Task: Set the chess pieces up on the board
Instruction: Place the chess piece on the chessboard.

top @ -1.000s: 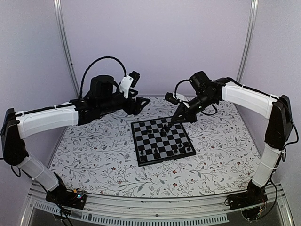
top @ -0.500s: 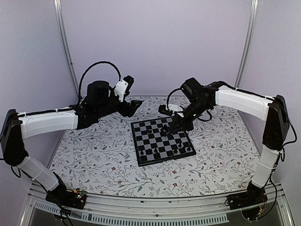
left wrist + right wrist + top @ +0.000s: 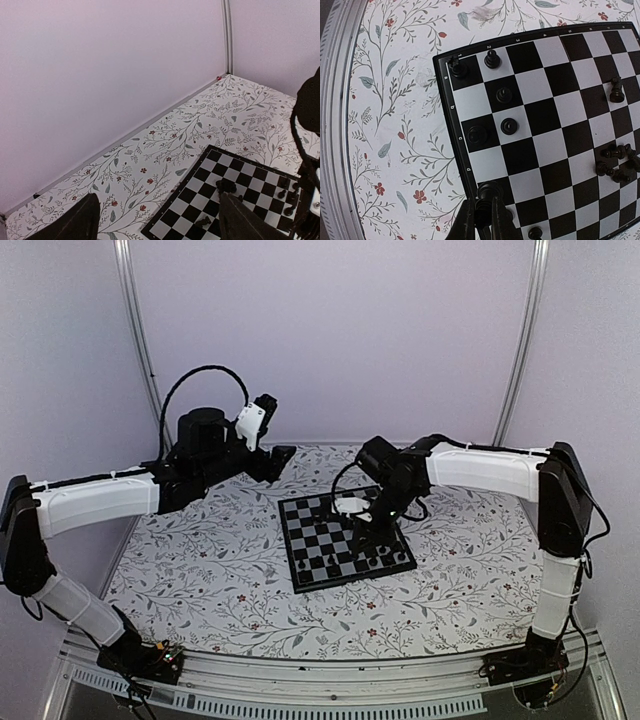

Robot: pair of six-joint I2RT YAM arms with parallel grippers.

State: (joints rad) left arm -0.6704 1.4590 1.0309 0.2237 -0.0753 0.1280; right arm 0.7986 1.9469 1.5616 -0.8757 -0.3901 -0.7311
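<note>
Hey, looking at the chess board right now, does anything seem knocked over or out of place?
Yes. Several chess pieces lie bunched in a heap on the board, some apparently tipped on their sides rather than standing upright on separate squares.

The left arm (image 3: 100,495) reaches toward the table's (image 3: 200,580) far edge, left gripper (image 3: 283,455) spread wide. The right arm (image 3: 480,468) bends inward, right gripper (image 3: 484,220) pointing down, pinching a chess piece (image 3: 489,190).
</note>
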